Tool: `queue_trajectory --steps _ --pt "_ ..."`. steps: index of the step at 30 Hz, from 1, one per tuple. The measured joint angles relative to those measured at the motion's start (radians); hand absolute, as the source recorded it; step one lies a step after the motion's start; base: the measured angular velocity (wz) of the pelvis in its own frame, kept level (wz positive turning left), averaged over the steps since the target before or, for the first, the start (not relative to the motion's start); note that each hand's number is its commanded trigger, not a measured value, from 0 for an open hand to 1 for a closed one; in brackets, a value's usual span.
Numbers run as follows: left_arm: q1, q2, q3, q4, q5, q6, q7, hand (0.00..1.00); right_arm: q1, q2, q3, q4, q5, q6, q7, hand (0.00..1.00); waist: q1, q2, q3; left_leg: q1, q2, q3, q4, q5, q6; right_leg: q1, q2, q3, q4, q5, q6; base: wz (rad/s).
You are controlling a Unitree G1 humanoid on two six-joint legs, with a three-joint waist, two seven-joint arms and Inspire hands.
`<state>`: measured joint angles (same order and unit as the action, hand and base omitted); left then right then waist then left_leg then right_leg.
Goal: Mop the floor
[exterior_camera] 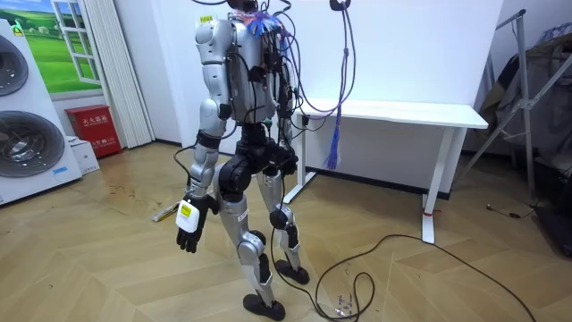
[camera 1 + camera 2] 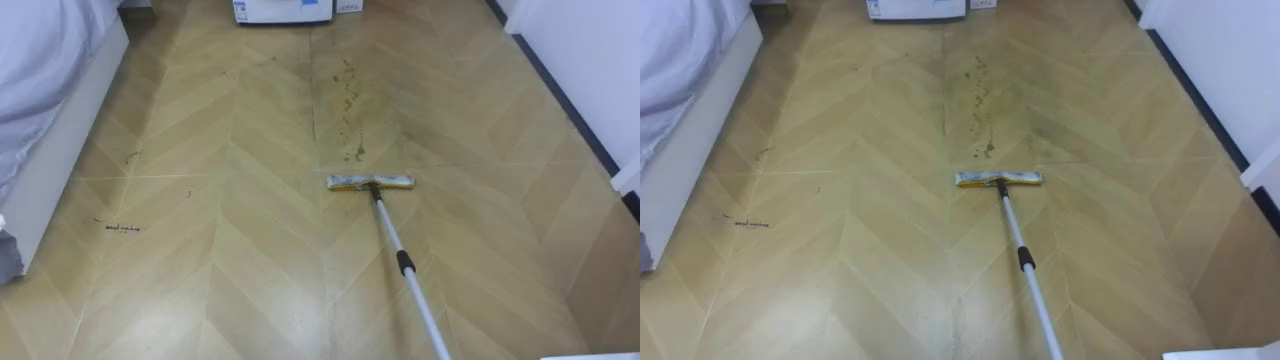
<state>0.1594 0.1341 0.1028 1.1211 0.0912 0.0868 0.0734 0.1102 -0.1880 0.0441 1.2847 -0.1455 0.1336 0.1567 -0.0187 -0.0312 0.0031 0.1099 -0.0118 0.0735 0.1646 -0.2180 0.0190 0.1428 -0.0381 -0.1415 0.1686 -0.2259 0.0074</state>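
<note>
The mop (image 2: 370,182) lies with its flat head on the wooden floor (image 2: 240,280), about in the middle of the eye view and a little to the right. Its pale handle (image 2: 405,265) goes from the head toward the near right and leaves the picture at the near edge, so I cannot tell what holds it there. Just beyond the head, a trail of dark stains (image 2: 348,100) runs away over the boards to the far side. Some thin dark marks (image 2: 124,228) are on the floor at the left, well apart from the mop. A bed (image 2: 40,60) with white sheets stands along the left side, a white appliance (image 2: 283,10) is at the far edge, and a white wall (image 2: 590,50) goes along the right. In the room view the robot stands upright on the floor between two washing machines (image 1: 27,107) at the room view's left and a white table (image 1: 393,114) at the room view's right, and it faces toward the machines. Its left hand (image 1: 189,228) hangs beside its thigh with the fingers relaxed and pointing down, and it holds nothing.
</note>
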Motion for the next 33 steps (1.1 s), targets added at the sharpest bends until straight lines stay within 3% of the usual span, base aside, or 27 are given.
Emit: queue_trajectory --steps 15,16,20,26,28,33 --pt "0.019 0.001 0.002 -0.005 0.000 0.023 0.002 0.00 -0.002 0.000 -0.006 -0.001 0.003 0.012 0.008 1.00 -0.001 -0.003 -0.0009 -0.021 -0.001 -0.007 0.006 0.000 0.000 -0.010 -0.002 -0.013 -0.001 -0.001 -0.001 0.01" --pt "0.016 0.001 0.002 -0.010 0.003 0.025 0.001 0.00 -0.004 0.001 -0.005 -0.002 0.011 0.012 0.008 1.00 -0.001 -0.009 -0.0047 -0.035 -0.001 -0.006 0.011 0.000 0.000 -0.020 -0.003 -0.015 0.000 -0.001 -0.001 0.03" --pt "0.016 0.002 0.001 -0.022 0.014 0.026 -0.001 0.00 -0.010 0.001 0.002 0.004 0.027 0.014 0.006 1.00 -0.001 -0.010 -0.0051 -0.057 -0.002 -0.005 0.026 0.000 0.000 -0.039 -0.005 -0.021 0.002 -0.001 -0.001 0.05" --pt "0.006 0.003 -0.006 -0.019 0.021 0.039 0.004 0.00 -0.013 0.006 0.002 0.004 0.033 0.021 -0.013 1.00 -0.003 0.000 -0.0093 -0.113 -0.001 -0.013 0.040 0.000 0.000 -0.080 -0.005 -0.032 0.009 0.000 -0.002 0.05" --pt "-0.019 0.002 -0.037 -0.021 0.017 0.041 0.017 0.00 -0.017 0.008 0.013 0.009 0.070 0.022 -0.036 1.00 -0.006 0.005 -0.0107 -0.153 -0.002 -0.021 0.055 0.001 0.001 -0.120 -0.007 -0.046 0.021 0.000 -0.003 0.19" --pt "-0.080 0.003 -0.070 0.009 0.018 0.030 0.031 0.00 -0.059 0.010 0.036 0.042 0.145 0.021 -0.074 1.00 -0.002 0.014 -0.0016 -0.227 -0.003 -0.036 0.076 0.007 0.003 -0.175 -0.009 -0.066 0.022 0.007 -0.007 0.11"
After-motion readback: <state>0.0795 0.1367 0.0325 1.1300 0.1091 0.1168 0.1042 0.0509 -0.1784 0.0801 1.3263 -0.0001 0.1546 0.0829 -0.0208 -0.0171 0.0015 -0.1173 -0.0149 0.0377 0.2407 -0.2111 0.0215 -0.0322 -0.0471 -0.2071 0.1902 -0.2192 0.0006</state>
